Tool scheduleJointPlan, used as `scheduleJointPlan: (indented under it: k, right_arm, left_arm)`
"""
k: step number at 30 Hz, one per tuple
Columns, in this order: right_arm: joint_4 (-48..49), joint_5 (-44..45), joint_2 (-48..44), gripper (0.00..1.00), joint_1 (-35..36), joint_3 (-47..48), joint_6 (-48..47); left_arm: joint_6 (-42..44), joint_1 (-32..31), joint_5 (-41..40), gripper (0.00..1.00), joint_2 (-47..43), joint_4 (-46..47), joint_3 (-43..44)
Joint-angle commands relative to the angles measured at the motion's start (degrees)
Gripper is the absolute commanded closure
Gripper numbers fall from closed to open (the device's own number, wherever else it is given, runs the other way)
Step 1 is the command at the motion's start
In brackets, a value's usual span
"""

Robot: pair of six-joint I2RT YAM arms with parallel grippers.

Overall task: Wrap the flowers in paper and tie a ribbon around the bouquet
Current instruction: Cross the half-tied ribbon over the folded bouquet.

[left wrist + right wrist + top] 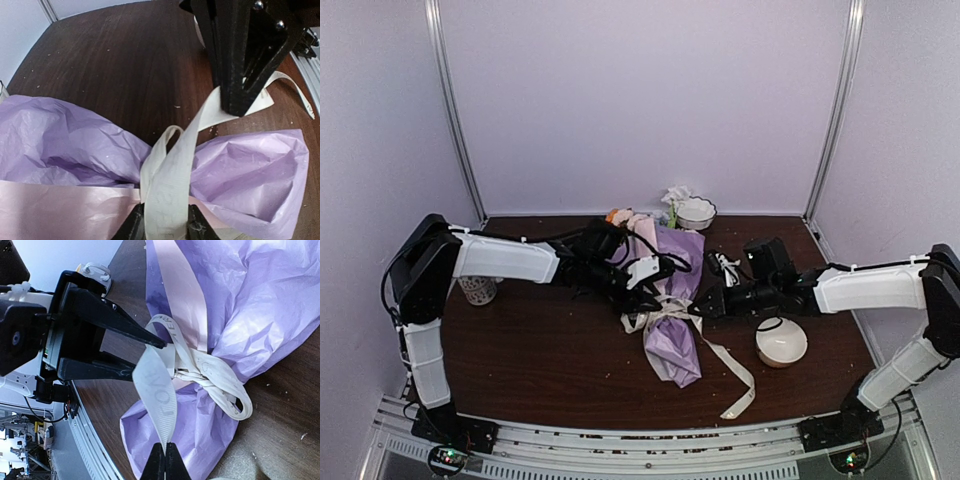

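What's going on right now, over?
Right gripper shut on ribbon. Left gripper around ribbon. Bouquet wrapped, ribbon looped at waist. Nothing blocking.

The bouquet (672, 300) lies mid-counter (550, 350), the ribbon (670, 312) around its waist; a bowl (781, 342) sits right, another (695, 213) behind, perhaps a cup (478, 290) left.

Both arms are reached inward over the middle of the table from opposite sides. The left pincer (165, 225) is seen with its fingers closing on a strip of ribbon (170, 175). The right pincer (165, 462) is pinched tight on the same ribbon.
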Motion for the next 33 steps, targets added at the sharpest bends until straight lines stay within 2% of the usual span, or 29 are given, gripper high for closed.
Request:
scheduleJointPlan:
  k: [1, 2, 5, 8, 12, 14, 16, 18, 20, 23, 29, 31, 33]
  right_arm:
    - [5.1, -0.9, 0.6, 1.0, 1.3, -0.8, 2.1]
    - [5.4, -1.0, 0.8, 1.0, 1.5, -0.8, 2.3]
    - [7.2, -1.8, 1.6, 1.0, 2.5, -0.5, 2.9]
    - [8.4, -2.2, 2.7, 1.0, 3.7, 0.8, 3.0]
    - [9.6, -2.8, 5.9, 1.0, 5.0, 3.5, 3.6]
    - [7.6, -3.2, 7.7, 0.96, 5.7, 5.5, 2.5]
    - [6.5, -3.0, 7.6, 0.86, 5.8, 5.8, 1.5]
    - [4.6, -1.6, 5.7, 0.72, 5.7, 5.5, -0.7]
    - [-0.5, 0.4, 3.0, 0.6, 5.4, 5.8, -4.6]
    - [-7.9, 0.8, 1.0, 0.5, 4.9, 8.0, -11.0]
    - [-18.6, 2.6, 0.8, 0.43, 1.4, 15.1, -20.6]
    - [-18.1, 1.9, 2.5, 0.44, 0.0, 17.1, -19.7]
    - [-17.2, 1.9, 5.0, 0.49, -0.2, 18.6, -18.6]
  left_arm:
    - [-4.1, 0.1, -5.1, 0.76, 0.5, 6.1, 0.5]
    - [-4.6, 0.1, -4.5, 0.81, 0.4, 6.8, 0.2]
    - [-5.7, 0.1, -3.5, 0.87, 0.9, 7.0, 0.5]
    - [-7.1, 0.0, -3.3, 1.0, 1.3, 7.5, 0.3]
    - [-10.1, 0.0, 2.1, 1.0, 0.2, 11.5, -1.1]
    - [-11.9, 0.2, 4.0, 1.0, -0.2, 14.9, -2.3]
    - [-12.4, 0.5, 4.8, 1.0, -0.4, 16.0, -2.7]
    - [-12.3, 0.7, 4.4, 1.0, -0.6, 15.9, -3.2]
    - [-11.2, 1.0, 4.3, 1.0, -0.8, 15.8, -3.9]
    - [-9.4, 1.1, 4.3, 1.0, -1.1, 15.2, -4.4]
    - [-8.7, 1.3, 3.8, 1.0, -1.2, 15.3, -4.6]
    - [-8.7, 1.3, 3.9, 1.0, -1.2, 15.7, -4.9]
    - [-8.9, 1.3, 4.0, 1.0, -1.2, 16.0, -4.9]
